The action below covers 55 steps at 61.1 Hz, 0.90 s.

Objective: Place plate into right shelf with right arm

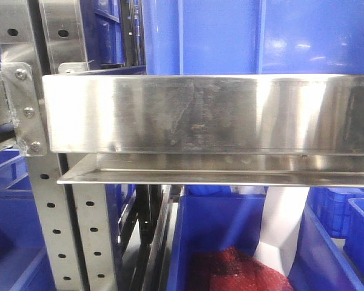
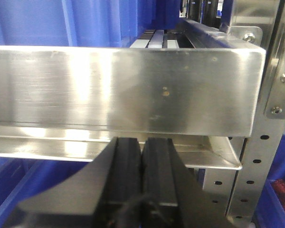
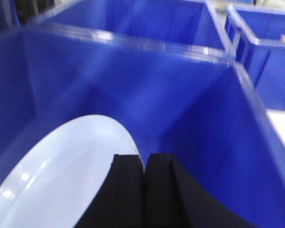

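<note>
1. My right claw [image 3: 143, 167], black and angular, shows in the right wrist view with its two fingers pressed together and only a thin dark seam between them. The plain round white plate [image 3: 61, 180] lies just left of the fingers and runs under their left edge, so I judge that I am pinching it by the rim, though the contact itself is hidden below the fingers.

2. I hold it by the edge because a shallow plate gives my narrow fingers nothing else to close on, and an edge grip keeps the disc ahead of me as I reach in.

3. The plate sits inside a deep blue plastic bin [image 3: 199, 95], whose walls rise ahead of my claw and to its right. A second blue bin [image 3: 266, 52] stands beyond that wall, further right. I take these bins to belong to the right shelf.

4. Being round, the plate has no true long axis. Its white upper face is turned up towards my camera. From my claw the visible part spreads to the left and back towards me, its curved rim arcing ahead of the fingers.

5. My left claw [image 2: 141, 156] is also pressed closed and carries nothing. It waits just below the broad brushed-metal front rail [image 2: 118, 90] of the shiny steel rack, out of the way.

6. The front view shows the same rail and more bins below it, but I cannot make out the plate there.
</note>
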Each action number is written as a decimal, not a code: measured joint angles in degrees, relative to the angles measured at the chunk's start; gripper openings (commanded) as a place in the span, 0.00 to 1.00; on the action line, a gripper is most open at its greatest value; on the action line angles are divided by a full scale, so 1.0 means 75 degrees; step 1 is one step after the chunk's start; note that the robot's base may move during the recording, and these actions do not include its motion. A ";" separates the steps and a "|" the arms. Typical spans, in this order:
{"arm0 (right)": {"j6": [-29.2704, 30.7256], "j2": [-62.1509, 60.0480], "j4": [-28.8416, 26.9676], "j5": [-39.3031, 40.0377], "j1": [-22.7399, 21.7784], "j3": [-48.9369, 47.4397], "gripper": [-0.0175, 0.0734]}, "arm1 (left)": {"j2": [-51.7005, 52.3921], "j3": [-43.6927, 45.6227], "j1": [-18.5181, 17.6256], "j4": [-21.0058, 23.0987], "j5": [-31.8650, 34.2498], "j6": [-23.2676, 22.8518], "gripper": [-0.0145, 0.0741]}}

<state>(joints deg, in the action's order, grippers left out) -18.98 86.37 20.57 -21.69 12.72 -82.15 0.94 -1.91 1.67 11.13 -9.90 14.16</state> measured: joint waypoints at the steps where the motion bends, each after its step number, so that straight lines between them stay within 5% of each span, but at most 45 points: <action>1: 0.0000 0.0000 0.0000 -0.0019 0.0000 0.0000 0.62 | 0.0000 0.0000 0.0000 0.0000 0.0000 0.0000 0.11; 10: 0.0000 -0.0020 -0.0005 -0.0194 0.0000 0.0000 0.86 | 0.0000 0.0000 0.0000 0.0000 0.0000 0.0000 0.11; 24: 0.0000 -0.0529 -0.0019 -0.0428 0.0000 0.0000 0.80 | 0.0000 0.0000 0.0000 0.0000 0.0000 0.0000 0.11; 55: 0.0000 -0.3544 -0.0035 -0.1369 0.0082 0.0453 0.22 | 0.0000 0.0000 0.0000 0.0000 0.0000 0.0000 0.11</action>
<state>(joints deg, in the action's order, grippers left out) -18.98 59.79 20.30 -31.96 13.33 -78.75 0.94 -1.91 1.67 11.13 -9.90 14.16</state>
